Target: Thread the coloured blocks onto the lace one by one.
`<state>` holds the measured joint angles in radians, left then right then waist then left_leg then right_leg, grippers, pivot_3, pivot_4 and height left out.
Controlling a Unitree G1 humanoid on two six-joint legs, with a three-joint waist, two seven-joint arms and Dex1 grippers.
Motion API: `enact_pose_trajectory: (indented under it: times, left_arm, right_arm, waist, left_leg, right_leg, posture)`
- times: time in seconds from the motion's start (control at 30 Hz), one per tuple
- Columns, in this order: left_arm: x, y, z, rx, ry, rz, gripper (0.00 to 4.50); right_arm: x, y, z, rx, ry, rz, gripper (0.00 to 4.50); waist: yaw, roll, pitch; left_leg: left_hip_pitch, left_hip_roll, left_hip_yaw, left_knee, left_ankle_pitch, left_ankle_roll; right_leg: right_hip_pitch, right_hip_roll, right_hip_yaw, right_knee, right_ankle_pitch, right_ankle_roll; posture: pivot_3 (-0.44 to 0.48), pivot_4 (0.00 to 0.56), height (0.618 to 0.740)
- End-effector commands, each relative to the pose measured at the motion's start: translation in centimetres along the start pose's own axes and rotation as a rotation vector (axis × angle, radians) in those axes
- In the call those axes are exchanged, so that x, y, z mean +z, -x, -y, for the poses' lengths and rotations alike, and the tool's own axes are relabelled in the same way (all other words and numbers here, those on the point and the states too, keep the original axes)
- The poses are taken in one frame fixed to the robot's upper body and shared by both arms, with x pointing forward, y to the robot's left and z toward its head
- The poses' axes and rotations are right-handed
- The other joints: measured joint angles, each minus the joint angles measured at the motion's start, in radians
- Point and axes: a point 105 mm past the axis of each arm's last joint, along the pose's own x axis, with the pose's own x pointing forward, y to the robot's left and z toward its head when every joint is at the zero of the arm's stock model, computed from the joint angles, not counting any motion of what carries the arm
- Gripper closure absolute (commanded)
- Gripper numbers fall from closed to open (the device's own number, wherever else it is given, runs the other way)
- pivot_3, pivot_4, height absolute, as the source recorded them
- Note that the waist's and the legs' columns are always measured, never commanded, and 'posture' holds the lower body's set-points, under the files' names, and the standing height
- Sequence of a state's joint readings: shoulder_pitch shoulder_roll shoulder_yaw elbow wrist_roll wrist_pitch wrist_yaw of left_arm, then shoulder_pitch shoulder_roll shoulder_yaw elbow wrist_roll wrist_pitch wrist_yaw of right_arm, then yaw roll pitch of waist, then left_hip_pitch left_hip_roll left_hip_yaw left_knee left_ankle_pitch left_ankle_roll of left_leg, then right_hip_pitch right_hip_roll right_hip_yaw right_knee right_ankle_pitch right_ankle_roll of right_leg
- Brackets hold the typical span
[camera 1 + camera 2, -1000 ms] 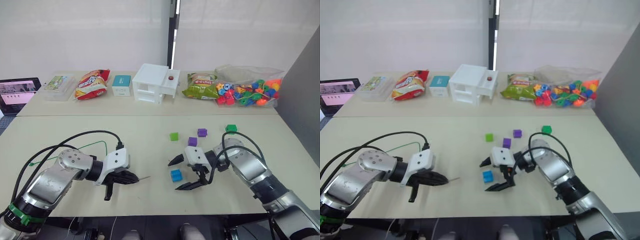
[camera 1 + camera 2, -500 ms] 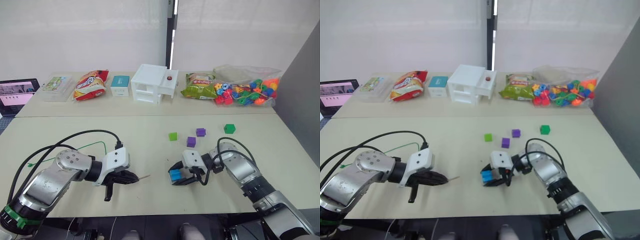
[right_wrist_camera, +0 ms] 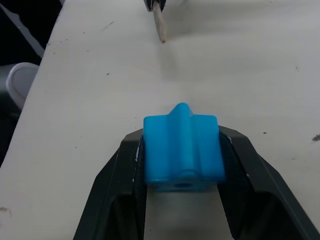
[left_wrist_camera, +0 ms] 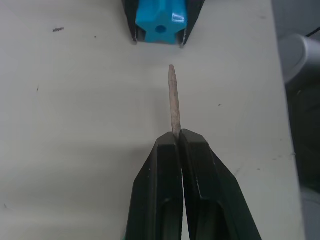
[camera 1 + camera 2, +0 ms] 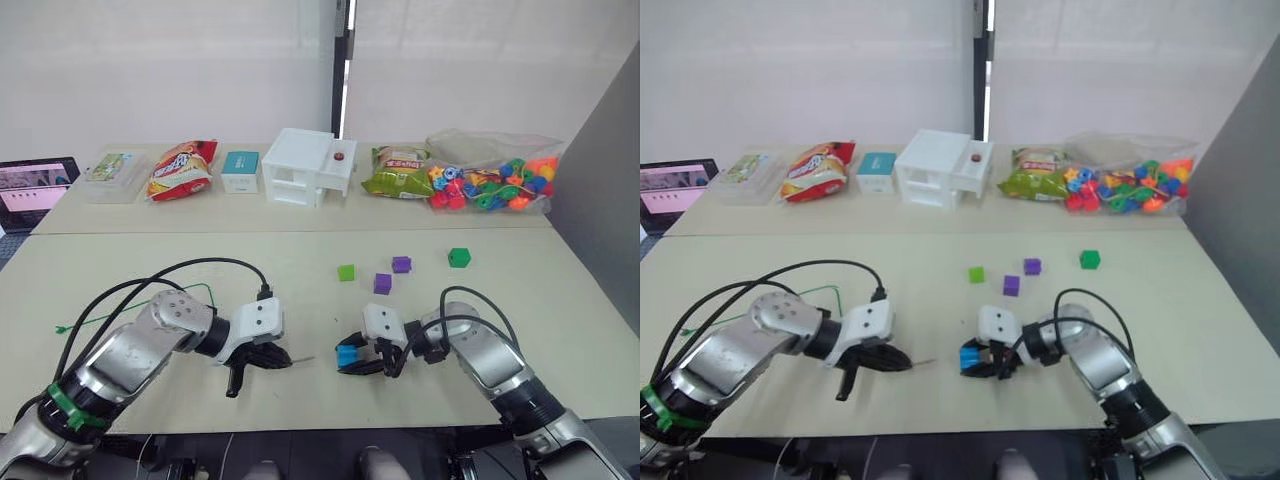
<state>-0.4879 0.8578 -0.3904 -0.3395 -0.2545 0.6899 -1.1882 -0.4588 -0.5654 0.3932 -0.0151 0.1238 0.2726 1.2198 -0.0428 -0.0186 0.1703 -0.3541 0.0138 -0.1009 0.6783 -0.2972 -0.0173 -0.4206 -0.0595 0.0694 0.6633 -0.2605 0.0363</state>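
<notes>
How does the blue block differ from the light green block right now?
The blue block is clamped between the right gripper's fingers; the light green block sits free on the table. The blue one is nearer the robot, its hole facing the lace tip; the light green lies farther back. Both are small beads.

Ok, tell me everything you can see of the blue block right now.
The blue block is a bright blue, glossy plastic bead, cube-like with a raised ridge along one face and a round hole through it. The right gripper holds it between its two black fingers, near the front of the table. In the left wrist view the hole faces the lace's brownish tip, which the left gripper pinches; the tip points at the hole with a gap between.
</notes>
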Motion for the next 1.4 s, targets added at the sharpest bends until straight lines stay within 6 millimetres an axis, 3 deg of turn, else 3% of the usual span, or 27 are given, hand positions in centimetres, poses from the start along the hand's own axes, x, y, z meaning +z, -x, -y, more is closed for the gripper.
enact_pose_trajectory:
  times: [0.03, 0.33, 0.9, 1.13, 1.3, 1.4]
  left_arm:
    - [0.7, -0.4, -0.5, -0.004, -0.077, -0.032, 4.5]
    - [2.2, -1.5, -0.9, -0.054, -0.157, -0.054, 4.5]
    - [4.4, -2.5, -0.6, -0.075, -0.19, 0.007, 4.5]
    - [6.1, -4.0, 0.1, -0.098, -0.213, 0.077, 4.5]
    - [6.0, -4.6, -0.1, -0.095, -0.21, 0.076, 4.5]
    - [5.4, -3.8, -0.3, -0.096, -0.186, 0.062, 4.5]
  right_arm:
    - [-0.8, 0.0, 0.0, -0.032, -0.003, -0.045, 3.12]
    - [0.6, -0.2, -0.1, -0.021, 0.033, -0.059, 3.12]
    - [0.6, -0.3, -0.4, -0.028, 0.024, -0.078, 3.12]
    - [0.6, -0.5, -0.6, -0.029, 0.019, -0.08, 3.12]
    - [0.7, -0.5, -0.7, -0.031, 0.012, -0.08, 3.12]
    - [0.6, -0.3, -0.8, -0.034, 0.01, -0.084, 3.12]
  waist:
    - [-0.002, 0.0, 0.0]
    - [-0.003, 0.0, 0.0]
    - [0.0, 0.0, 0.0]
    - [-0.003, 0.0, 0.0]
    - [-0.003, 0.0, 0.0]
    - [-0.003, 0.0, 0.0]
  left_leg:
    - [0.0, 0.0, 0.0, 0.0, 0.0, 0.0]
    - [0.0, 0.0, 0.0, 0.001, 0.0, 0.0]
    - [0.0, 0.0, 0.0, 0.001, 0.0, 0.0]
    - [0.0, 0.0, 0.0, 0.002, 0.0, 0.0]
    - [0.0, 0.0, -0.001, 0.001, 0.0, 0.0]
    - [0.0, 0.0, -0.001, 0.001, 0.0, 0.0]
  right_leg:
    - [0.0, 0.0, 0.0, 0.0, 0.0, 0.0]
    - [0.0, 0.0, 0.0, 0.001, 0.0, 0.0]
    - [0.001, 0.0, 0.0, 0.001, 0.0, 0.0]
    - [0.0, 0.0, 0.0, 0.001, 0.0, 0.0]
    - [0.0, 0.0, 0.0, 0.001, 0.0, 0.0]
    - [0.0, 0.0, 0.0, 0.001, 0.0, 0.0]
  posture:
    - [0.0, 0.15, 0.74]
    - [0.0, 0.15, 0.74]
    - [0.0, 0.15, 0.74]
    - [0.0, 0.15, 0.74]
    - [0.0, 0.15, 0.74]
    - [0.0, 0.15, 0.74]
